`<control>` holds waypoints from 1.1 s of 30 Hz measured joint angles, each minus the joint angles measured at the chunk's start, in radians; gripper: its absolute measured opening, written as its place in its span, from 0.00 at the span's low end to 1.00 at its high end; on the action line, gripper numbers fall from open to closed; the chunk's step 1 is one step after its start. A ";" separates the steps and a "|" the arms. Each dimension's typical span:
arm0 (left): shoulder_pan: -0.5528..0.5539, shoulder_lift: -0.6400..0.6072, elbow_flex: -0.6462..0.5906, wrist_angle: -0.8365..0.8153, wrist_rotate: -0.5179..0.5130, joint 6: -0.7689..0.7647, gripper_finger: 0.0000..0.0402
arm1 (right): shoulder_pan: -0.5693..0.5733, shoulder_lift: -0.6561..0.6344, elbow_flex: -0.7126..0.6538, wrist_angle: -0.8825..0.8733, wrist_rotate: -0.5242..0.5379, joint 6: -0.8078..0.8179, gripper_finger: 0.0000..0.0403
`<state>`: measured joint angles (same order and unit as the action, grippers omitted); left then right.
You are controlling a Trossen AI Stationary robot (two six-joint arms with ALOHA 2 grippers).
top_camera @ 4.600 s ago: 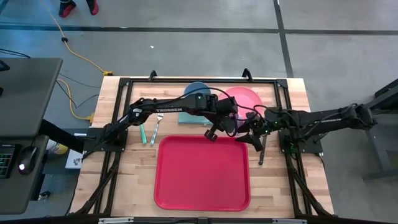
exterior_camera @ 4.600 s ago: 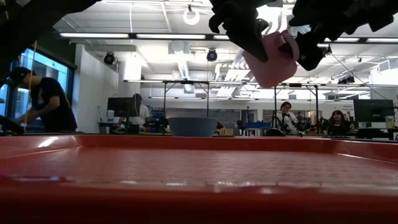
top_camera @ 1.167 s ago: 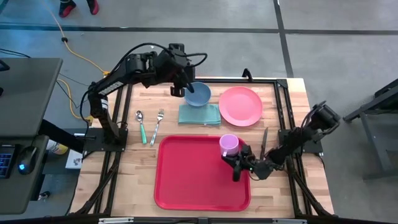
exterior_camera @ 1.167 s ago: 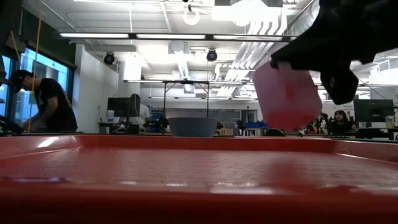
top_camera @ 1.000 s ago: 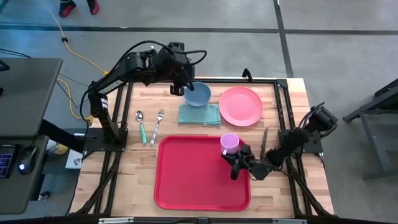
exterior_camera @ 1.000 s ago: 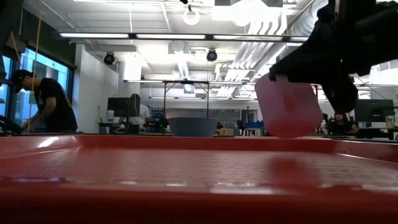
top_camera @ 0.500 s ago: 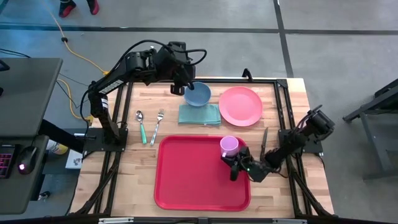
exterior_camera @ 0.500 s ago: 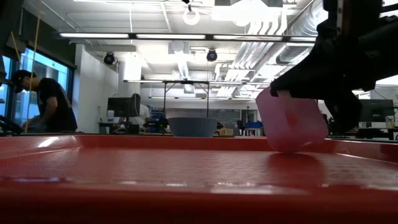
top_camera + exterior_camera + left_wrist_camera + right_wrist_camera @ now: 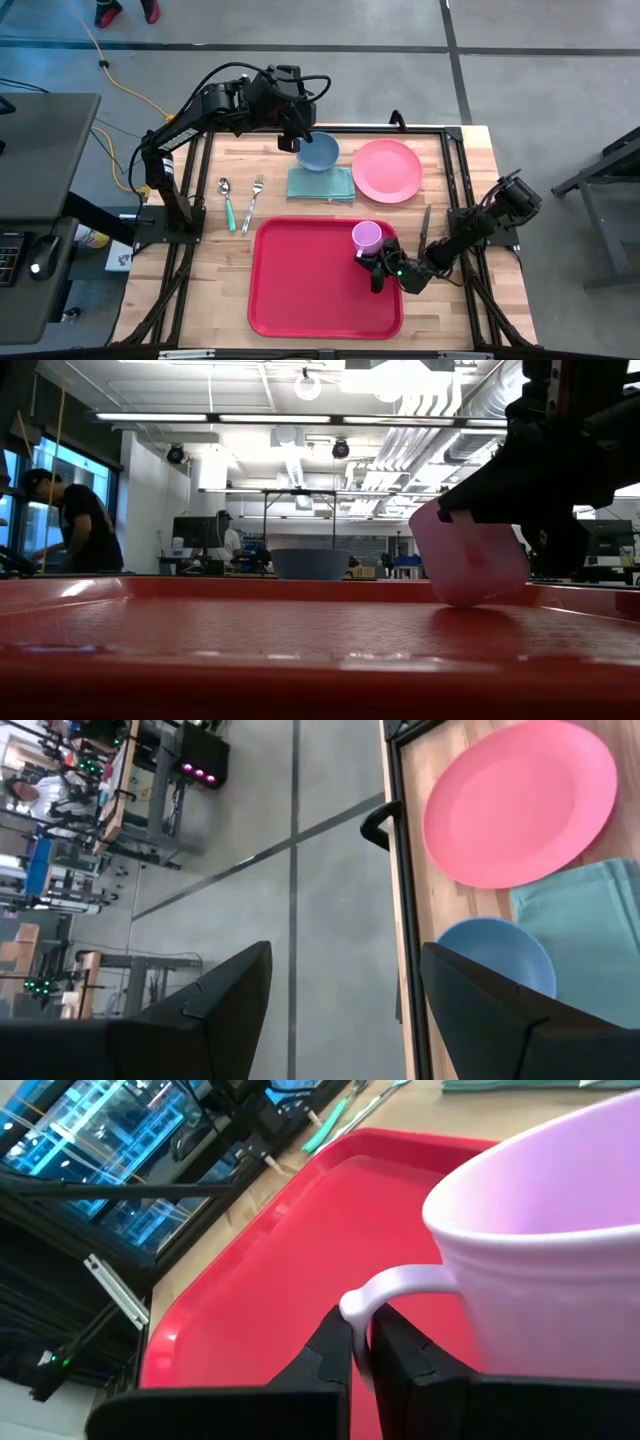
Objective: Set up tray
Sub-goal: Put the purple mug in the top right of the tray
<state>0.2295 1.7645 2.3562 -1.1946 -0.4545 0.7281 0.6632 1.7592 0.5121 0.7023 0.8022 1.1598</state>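
Note:
The red tray [image 9: 300, 280] lies at the table's near middle. A pale pink mug [image 9: 366, 236] stands tilted on the tray's far right part, with my right gripper [image 9: 378, 264] shut on its handle from the near right. In the low view the mug [image 9: 468, 560] meets the tray floor [image 9: 250, 640] with its base. My left gripper [image 9: 300, 136] hangs open above the far left rim of the blue bowl [image 9: 318, 152], its fingers [image 9: 220, 1010] wide apart and touching nothing. My right gripper pinches the mug's loop handle [image 9: 385, 1285] between its two fingers [image 9: 330, 1345]. The fingers come at it nearly level from the table's near right side. The mug [image 9: 540, 1250] leans over, its mouth tipped up and away from the gripper, its base on the tray [image 9: 300, 1230].
A pink plate [image 9: 386, 170] and a teal napkin [image 9: 320, 183] lie beyond the tray, the bowl at the napkin's far edge. A spoon [image 9: 226, 200] and a fork [image 9: 250, 203] lie left of the tray, a knife [image 9: 424, 225] right of it. People stand in the room behind.
My right gripper has come down and a little toward the table's left with the mug. The mug was held clear above the tray a second ago; now its base is down on the tray floor, still tilted.

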 joint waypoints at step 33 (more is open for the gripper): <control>0.000 -0.001 0.000 0.018 0.002 -0.003 0.71 | 0.011 0.001 -0.006 0.010 -0.154 0.047 0.47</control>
<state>0.2291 1.7634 2.3562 -1.1767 -0.4530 0.7254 0.6743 1.7601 0.5056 0.7123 0.6483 1.2071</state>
